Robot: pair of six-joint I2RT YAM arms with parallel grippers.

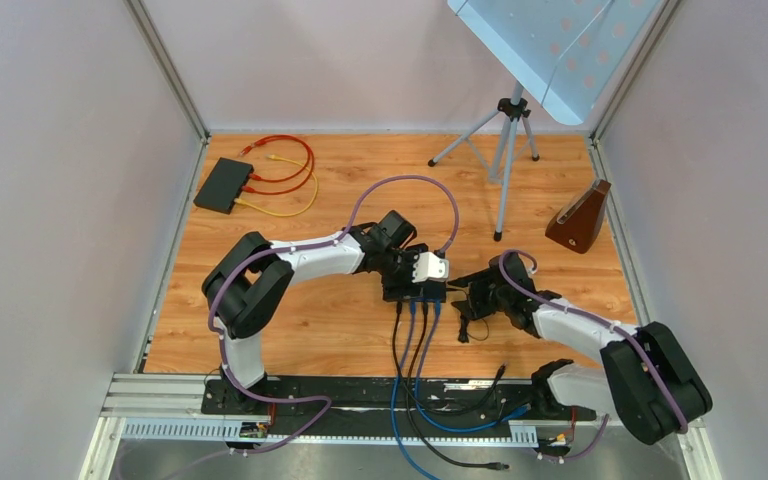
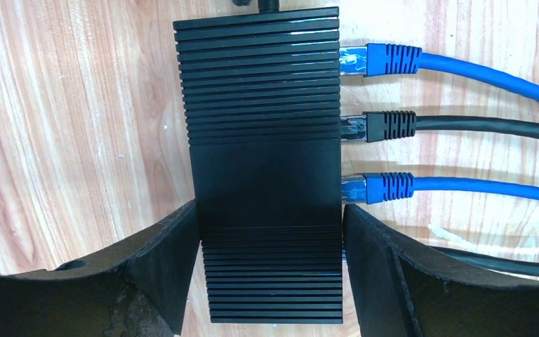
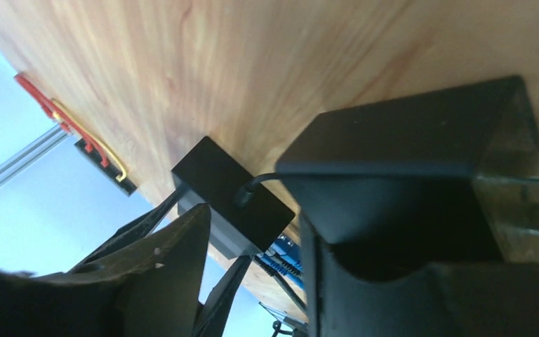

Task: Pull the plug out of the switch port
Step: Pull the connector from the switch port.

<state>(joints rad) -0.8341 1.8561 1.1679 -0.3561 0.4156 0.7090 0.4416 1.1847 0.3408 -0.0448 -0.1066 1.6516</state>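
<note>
The black ribbed switch (image 2: 267,126) lies on the wooden table, also visible in the top view (image 1: 422,292). Four plugs sit in its ports: two blue plugs and two black plugs. My left gripper (image 2: 270,219) is closing on the switch body, one finger against each side, close beside the nearest blue plug. My right gripper (image 3: 253,232) is open and empty, just right of the switch (image 3: 228,196), level with the table. In the top view it (image 1: 472,300) is beside the switch's right end.
A second black switch (image 1: 223,185) with red and yellow cables (image 1: 285,175) lies at the back left. A tripod (image 1: 505,150) and a brown wedge (image 1: 580,218) stand at the back right. The blue and black cables (image 1: 410,360) run toward the near rail.
</note>
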